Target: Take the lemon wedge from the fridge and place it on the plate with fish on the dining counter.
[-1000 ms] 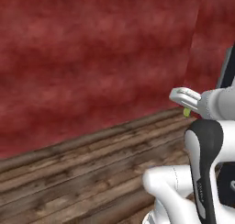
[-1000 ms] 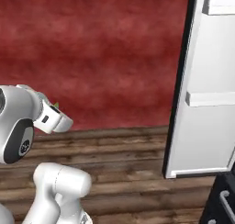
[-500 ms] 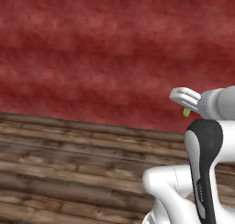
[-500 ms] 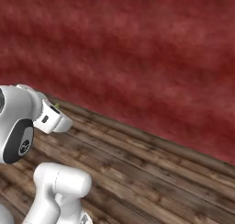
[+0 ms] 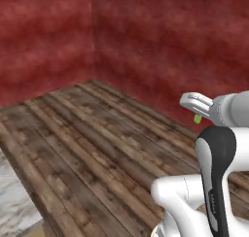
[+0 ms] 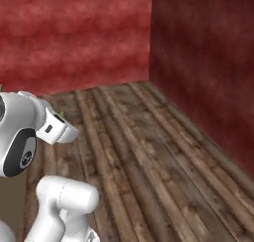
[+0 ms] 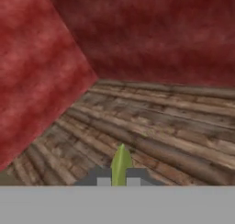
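Note:
The lemon wedge is a tiny yellow-green sliver pinched between my two dark fingertips in the hand view. In the left base view it hangs as a small green speck under my gripper, which is carried high at the right, shut on it. In the right base view the gripper sits at the left behind the white wrist. A corner of the marbled dining counter shows at the lower left of the left base view. The fridge and the plate with fish are out of view.
Dark red walls meet in a corner ahead, also seen in the right base view. Brown wooden floorboards stretch between the base and the walls. A tan cabinet side shows at the lower left.
The whole scene has swung as the base turned: the fridge door has left the right base view, and a wall corner and a counter edge have come in. The gripper holds the wedge as before.

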